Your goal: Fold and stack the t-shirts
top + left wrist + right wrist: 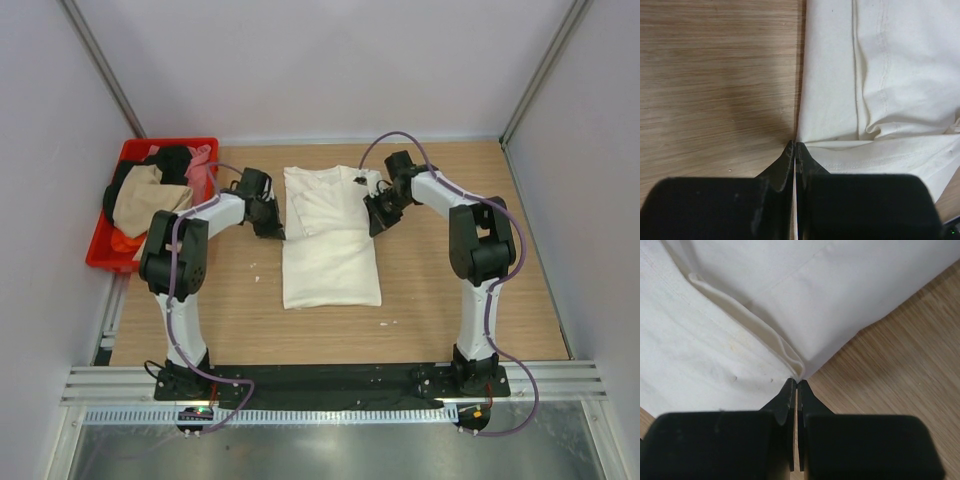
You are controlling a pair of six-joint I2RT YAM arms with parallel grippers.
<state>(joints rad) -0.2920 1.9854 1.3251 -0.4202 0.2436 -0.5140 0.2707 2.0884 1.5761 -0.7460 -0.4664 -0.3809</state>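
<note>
Both arms reach toward the table's far edge, elbows raised. The left gripper (795,146) and right gripper (796,381) (fingers pressed nearly together) each nip the cream t-shirt (330,260).

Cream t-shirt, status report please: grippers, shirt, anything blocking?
Left gripper shut on cream t-shirt left edge. Right gripper shut on right edge. Shirt partly folded, flat on table. Nothing blocking; other shirts in red crate.

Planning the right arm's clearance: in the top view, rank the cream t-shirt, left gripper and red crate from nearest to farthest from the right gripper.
1. cream t-shirt, touching the right gripper at its right edge.
2. left gripper, at the shirt's left edge.
3. red crate, far left.
</note>
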